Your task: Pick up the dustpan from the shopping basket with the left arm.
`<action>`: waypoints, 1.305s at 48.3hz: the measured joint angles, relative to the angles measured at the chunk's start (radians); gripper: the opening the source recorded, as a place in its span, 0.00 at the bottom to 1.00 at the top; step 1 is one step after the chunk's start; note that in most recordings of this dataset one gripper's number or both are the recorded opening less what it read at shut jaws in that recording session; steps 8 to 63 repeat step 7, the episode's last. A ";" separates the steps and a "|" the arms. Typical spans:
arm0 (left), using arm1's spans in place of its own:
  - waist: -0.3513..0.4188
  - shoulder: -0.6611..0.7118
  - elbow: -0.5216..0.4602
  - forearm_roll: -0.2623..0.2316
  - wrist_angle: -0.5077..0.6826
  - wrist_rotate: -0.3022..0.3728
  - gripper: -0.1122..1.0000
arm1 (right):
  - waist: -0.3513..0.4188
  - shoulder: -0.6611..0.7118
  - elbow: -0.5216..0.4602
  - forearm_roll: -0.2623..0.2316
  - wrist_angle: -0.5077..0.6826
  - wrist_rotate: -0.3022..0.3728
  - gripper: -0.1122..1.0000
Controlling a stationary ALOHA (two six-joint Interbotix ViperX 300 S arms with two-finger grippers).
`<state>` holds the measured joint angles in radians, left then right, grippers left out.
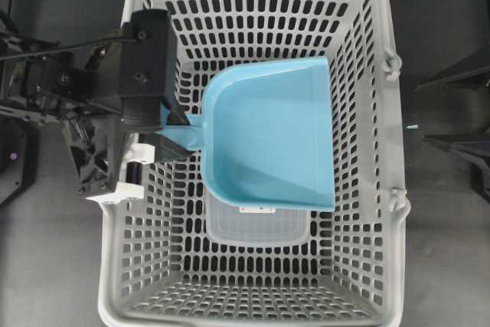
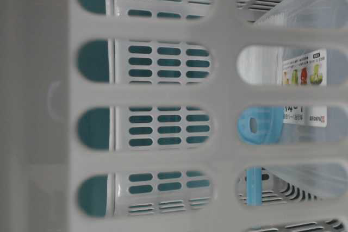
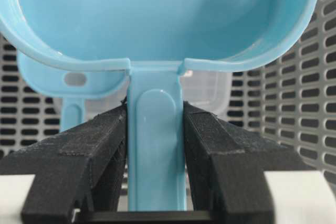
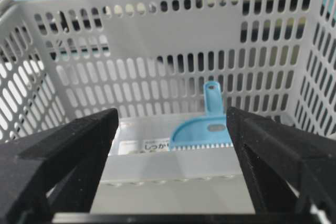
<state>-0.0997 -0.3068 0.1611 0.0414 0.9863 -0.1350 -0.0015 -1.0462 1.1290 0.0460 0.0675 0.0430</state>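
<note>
The black lattice-fingered left pincer (image 3: 155, 145) clamps the thin handle of the light blue plastic dustpan (image 1: 272, 132), held above the large grey slotted shopping basket (image 1: 383, 189) near its left wall; grasp made, so lifting clear seems next; the right pincer (image 4: 170, 129) stands open.

Dustpan (image 1: 272, 132) inside shopping basket (image 1: 375, 189), above a clear container (image 1: 256, 227).

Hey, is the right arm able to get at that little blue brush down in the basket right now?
Probably yes: the right claw is open, though the basket's right wall lies between it and the brush in the basket.
</note>
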 measured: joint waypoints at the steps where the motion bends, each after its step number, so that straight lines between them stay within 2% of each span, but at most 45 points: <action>1: -0.002 0.000 0.000 0.000 0.000 0.000 0.37 | 0.002 0.000 -0.002 0.000 0.000 0.000 0.81; 63: -0.002 -0.002 0.005 0.000 -0.002 0.002 0.37 | 0.002 -0.002 0.002 0.000 -0.002 0.000 0.81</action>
